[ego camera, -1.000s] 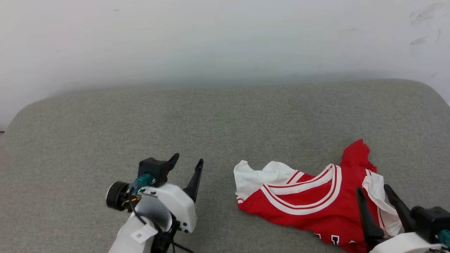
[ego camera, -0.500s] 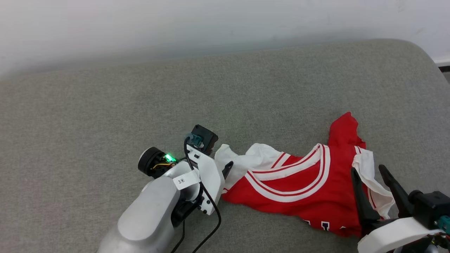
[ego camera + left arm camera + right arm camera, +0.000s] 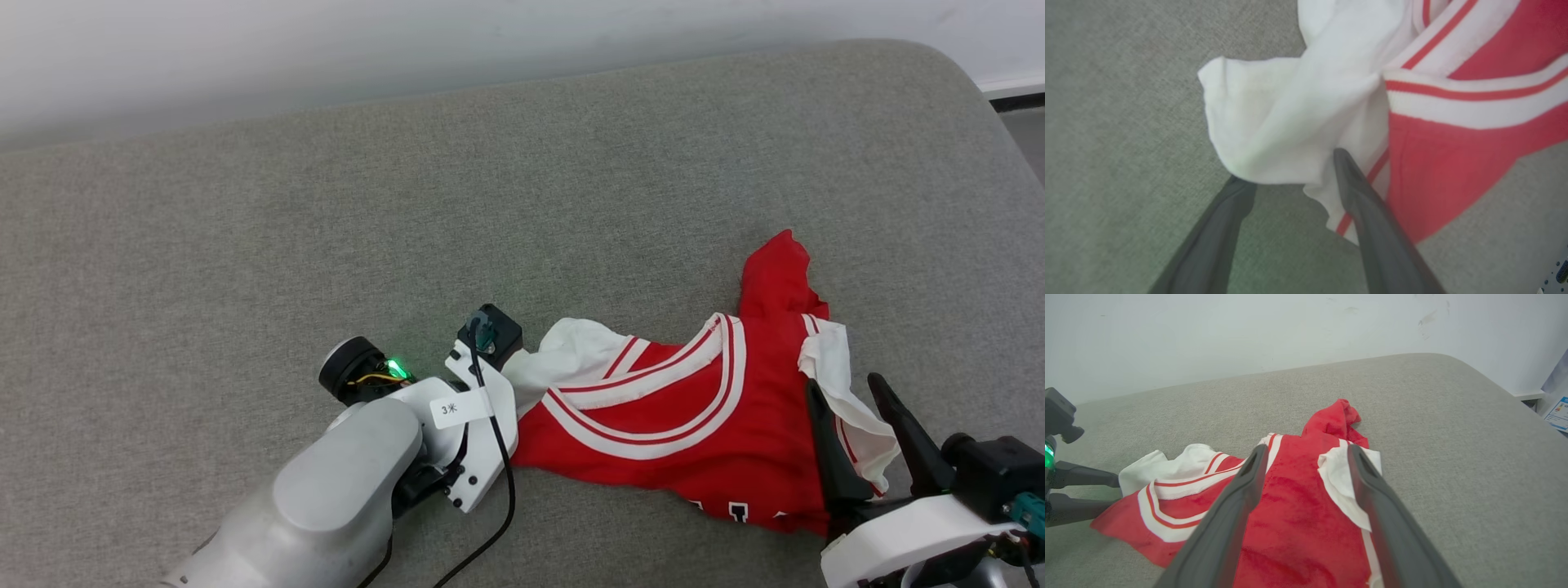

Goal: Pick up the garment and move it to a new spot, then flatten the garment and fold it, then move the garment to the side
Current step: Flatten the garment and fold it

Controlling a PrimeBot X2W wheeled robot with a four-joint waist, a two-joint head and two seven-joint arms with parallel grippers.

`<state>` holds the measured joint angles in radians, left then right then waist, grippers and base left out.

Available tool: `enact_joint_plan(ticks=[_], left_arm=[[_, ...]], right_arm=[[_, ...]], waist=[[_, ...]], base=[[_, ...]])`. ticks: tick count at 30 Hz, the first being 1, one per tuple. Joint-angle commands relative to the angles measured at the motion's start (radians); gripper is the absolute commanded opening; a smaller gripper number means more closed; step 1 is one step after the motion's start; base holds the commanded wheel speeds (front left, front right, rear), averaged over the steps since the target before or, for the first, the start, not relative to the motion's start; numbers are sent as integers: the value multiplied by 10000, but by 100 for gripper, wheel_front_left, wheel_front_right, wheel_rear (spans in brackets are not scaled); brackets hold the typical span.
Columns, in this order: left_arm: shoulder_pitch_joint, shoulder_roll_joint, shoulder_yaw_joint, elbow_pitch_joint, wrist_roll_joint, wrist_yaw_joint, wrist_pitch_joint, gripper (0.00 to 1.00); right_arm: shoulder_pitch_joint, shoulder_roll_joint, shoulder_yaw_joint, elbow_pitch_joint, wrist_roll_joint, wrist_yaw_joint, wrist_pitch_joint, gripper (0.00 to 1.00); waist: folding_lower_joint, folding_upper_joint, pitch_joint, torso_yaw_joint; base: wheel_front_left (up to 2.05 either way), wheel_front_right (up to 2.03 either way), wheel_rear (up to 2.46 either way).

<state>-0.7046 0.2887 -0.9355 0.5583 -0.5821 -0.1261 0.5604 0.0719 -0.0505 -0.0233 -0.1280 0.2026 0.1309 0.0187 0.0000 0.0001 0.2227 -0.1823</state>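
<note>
Left gripper (image 3: 1290, 167) spread wide, straddling the white sleeve (image 3: 1274, 114) of the red jersey T-shirt (image 3: 653, 408)
Pale forearm (image 3: 326, 498) low over the grey fabric cushion (image 3: 571, 204) the shirt lies on; right gripper (image 3: 845, 384), also wide, hovers above the other sleeve

Likely a bare lab or test room: a grey fabric pad (image 3: 571, 163) with rounded corners stands against a scuffed white wall (image 3: 1208, 335), with a printed sheet (image 3: 1557, 412) beside it.
</note>
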Motion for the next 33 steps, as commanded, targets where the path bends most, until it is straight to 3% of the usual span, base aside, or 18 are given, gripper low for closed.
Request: enact_joint_plan(ticks=[1,9,17,26,33], left_arm=[[646,89,-534,412,-142,-81,266,0],[83,223,-68,661,-364,103,-1534,0],[529,632,733,547,-546,868,-3318,0],[1900,1971,1895,-701,-1050,2243,-4453,0],[4011,2907,2555,-2430,-1763,3481,-4425,0]], right_arm=[[-146,2,18,31,53,-3,-39,100],[-28,3,-86,239,133,-3,-39,100],[139,3,-95,230,170,-3,34,100],[380,2,-296,208,199,-3,175,100],[670,3,-460,137,229,-3,372,100]], waist=[[0,-1,5,-18],[0,-1,-321,141],[0,-1,-888,633],[0,-1,-1359,1389],[0,-1,-1670,1909]], base=[[0,0,0],[0,0,0],[0,0,0],[0,0,0],[0,0,0]])
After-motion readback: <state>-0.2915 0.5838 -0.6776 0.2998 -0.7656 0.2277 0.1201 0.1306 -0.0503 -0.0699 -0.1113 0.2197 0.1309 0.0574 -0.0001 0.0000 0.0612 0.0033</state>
